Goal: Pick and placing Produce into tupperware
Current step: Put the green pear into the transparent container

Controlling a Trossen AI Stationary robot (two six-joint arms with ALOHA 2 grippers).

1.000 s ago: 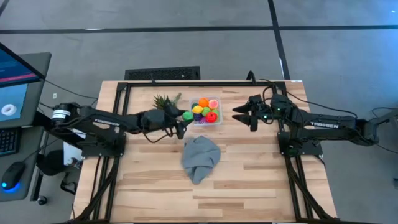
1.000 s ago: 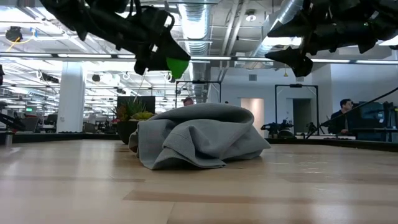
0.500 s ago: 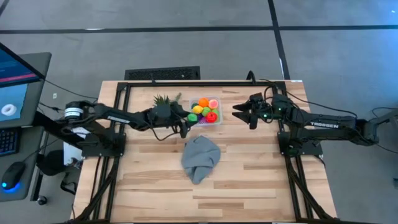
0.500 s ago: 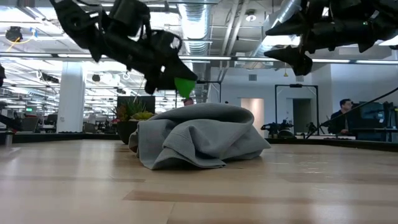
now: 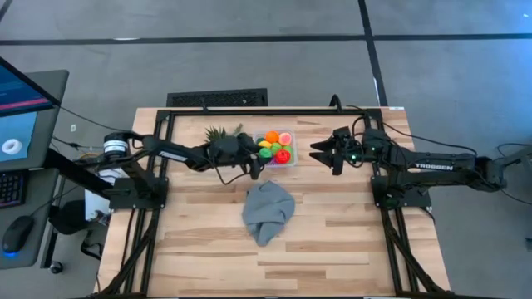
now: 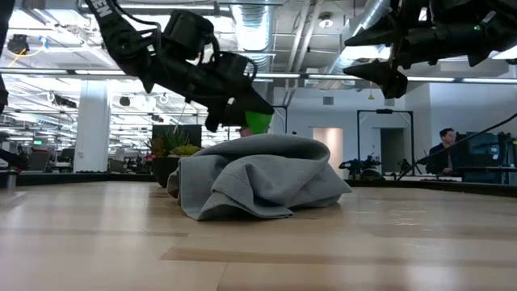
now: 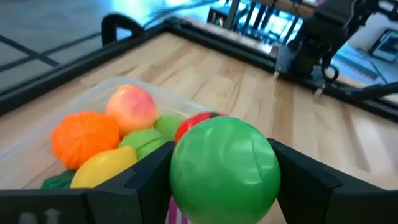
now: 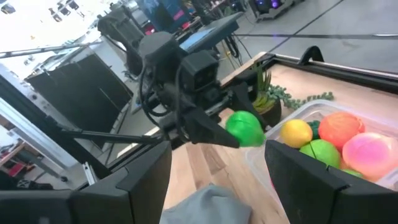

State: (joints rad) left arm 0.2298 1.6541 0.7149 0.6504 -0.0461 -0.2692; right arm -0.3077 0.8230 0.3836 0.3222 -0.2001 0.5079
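Since the earlier frames the left arm has extended toward the container, carrying its load from beside the plant to above the container's near side; the right arm has not moved.

High view: the left gripper (image 5: 254, 159) sits at the left edge of the clear square plastic tupperware (image 5: 290, 148), which already holds a heap of bright toy produce (image 5: 274, 146). The spiky green potted plant (image 5: 221, 133) stands just beside the arm. The crumpled grey cloth (image 5: 268, 209) lies nearer the table's front, just a small gap from the container. The right gripper (image 5: 322, 152) waits beside the container's right side. White lettering on the right arm reads "TROSSEN".

Low view: the left gripper is raised above the cloth, high enough to clear it, with a round green toy fruit (image 6: 258, 122) at its tip.

Left wrist view: the fingers are closed on the green fruit, one on each side, holding it above the left part of the container. Judged from this, the release is not yet due; the fruit must first be lowered.

Right wrist view: the right gripper's fingers stand apart with nothing between them, facing the left gripper and the container, likely kept clear to avoid collision.
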